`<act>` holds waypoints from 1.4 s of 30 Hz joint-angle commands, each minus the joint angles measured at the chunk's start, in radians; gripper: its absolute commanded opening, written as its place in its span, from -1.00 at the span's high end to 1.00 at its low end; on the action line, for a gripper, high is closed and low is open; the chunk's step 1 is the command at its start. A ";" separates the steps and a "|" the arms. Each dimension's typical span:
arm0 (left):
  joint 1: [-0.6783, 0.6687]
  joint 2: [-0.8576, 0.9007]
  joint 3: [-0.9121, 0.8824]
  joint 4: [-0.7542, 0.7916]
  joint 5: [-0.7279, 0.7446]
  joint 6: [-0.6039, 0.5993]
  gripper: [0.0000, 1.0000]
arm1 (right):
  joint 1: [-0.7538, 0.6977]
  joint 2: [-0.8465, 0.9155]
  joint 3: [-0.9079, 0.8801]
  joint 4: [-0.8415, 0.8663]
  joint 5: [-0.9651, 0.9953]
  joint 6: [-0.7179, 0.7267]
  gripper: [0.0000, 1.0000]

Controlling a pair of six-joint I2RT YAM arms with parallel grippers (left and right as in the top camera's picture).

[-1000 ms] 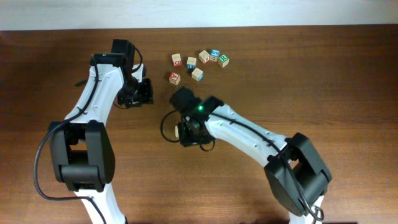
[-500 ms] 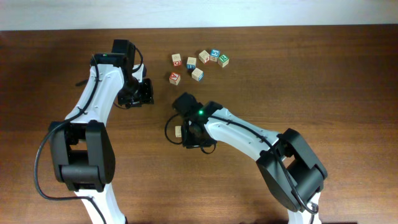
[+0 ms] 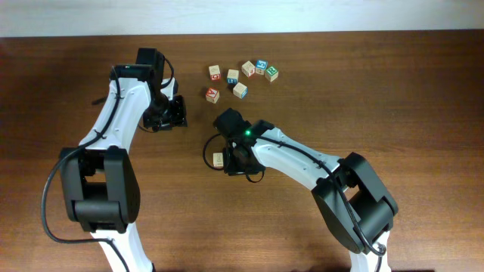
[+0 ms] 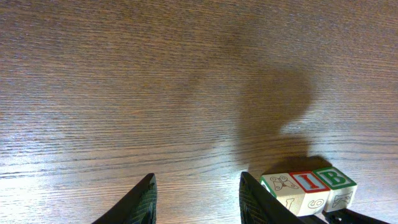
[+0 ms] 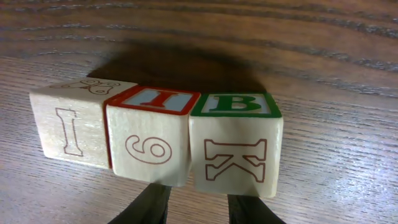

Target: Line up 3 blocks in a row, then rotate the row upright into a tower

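Row of three touching cubes on a dark brown wood-grain table.
- Pale wooden cube with green-framed top: "B" above, outlined "K" in front.
- Pale wooden cube with red-framed top: "I" above, "9" or "6" in front.
- Plain pale wooden cube: outlined "I".
- Right gripper: fingers apart, empty, row at its 12 o'clock.
- Left gripper: fingers apart, empty, row at 4 o'clock in its view.
- Seven loose alphabet cubes: toward 12 o'clock overhead.

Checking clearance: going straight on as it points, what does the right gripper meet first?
The right gripper likely meets the table top just below, beside the blocks, though depth is unclear.
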 commanded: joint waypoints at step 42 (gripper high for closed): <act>0.000 0.009 0.014 -0.002 -0.007 0.012 0.20 | -0.002 0.012 0.045 -0.040 0.002 -0.010 0.42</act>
